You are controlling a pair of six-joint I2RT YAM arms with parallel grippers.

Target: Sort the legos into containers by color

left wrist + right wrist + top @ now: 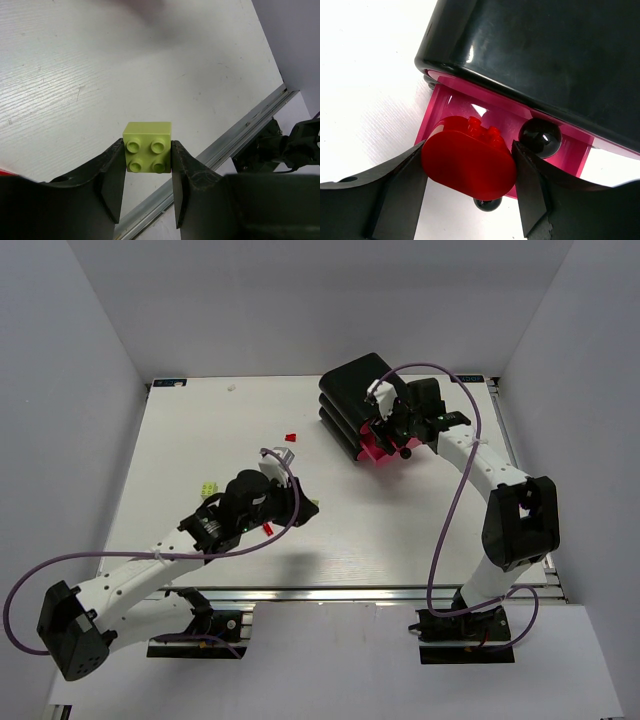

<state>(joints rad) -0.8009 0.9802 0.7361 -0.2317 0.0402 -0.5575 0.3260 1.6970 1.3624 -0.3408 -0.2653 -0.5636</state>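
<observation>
Sorting is partway done: the left gripper (pixel 148 165) pinches a yellow-green brick (pixel 148 149), the right gripper (pixel 469 167) pinches a red brick (pixel 465 160) at the open pink drawer (pixel 439 104), and loose bricks (pixel 291 437) remain centre-left of the top frame.

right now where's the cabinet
Top view: cabinet at the table's far side, right of centre; right end effector holds a red lego at its drawer.

The yellow-green lego brick (pixel 148 147) is smooth, satin plastic. The left gripper (pixel 148 152) has fingers (pixel 107 182) of matt black plastic, faintly grainy. The table (pixel 75 75) is matt white with fine streaked grain. The cabinet (pixel 545 55) is glossy black. The pink drawer (pixel 442 107) is translucent shiny plastic and its knob (pixel 540 139) is mirror-glossy. The red lego piece (pixel 470 162) is smooth and softly shiny.
</observation>
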